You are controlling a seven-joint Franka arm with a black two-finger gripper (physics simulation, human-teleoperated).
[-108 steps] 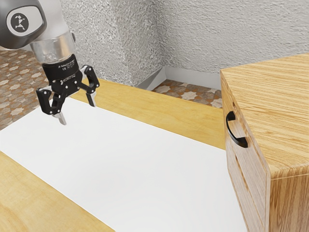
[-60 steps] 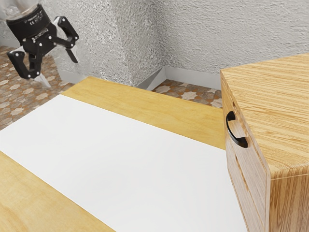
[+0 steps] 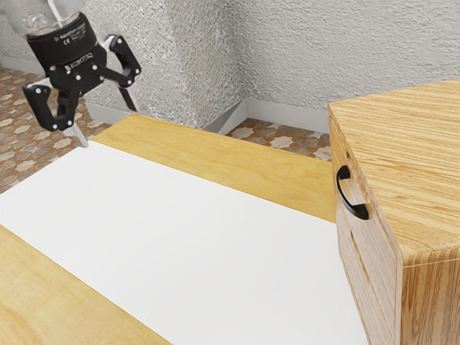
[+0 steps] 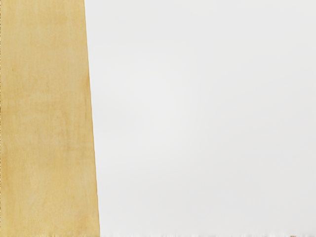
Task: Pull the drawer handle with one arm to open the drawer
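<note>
Ok so half a second back the gripper [image 3: 106, 123] was up in the top corner at the exterior view's left. It has since dropped a little and slid toward the exterior view's right. It's not as low as it was about a second ago, when it hung right over the white sheet [image 3: 194, 237]. Now it sits above the far corner of the table [image 3: 237, 162], where the sheet's edge meets the bare wood.

The hand is released, with its jaws spread wide and nothing between them.

The drawer [image 3: 359, 215] is way over at the exterior view's right, in the wooden cabinet [image 3: 417, 158] standing on the table. Its black curved handle [image 3: 350, 192] sticks out from the front panel, well apart from the gripper, with the whole sheet between them. As far as I can tell from this steep angle, the drawer front sits flush with the cabinet's face.

My wrist cam is looking straight down at the seam between the sheet and a strip of tabletop wood.

There's a grey bumpy wall [image 3: 287, 50] behind, and patterned tile floor [image 3: 18, 136] past the table's edge.
</note>
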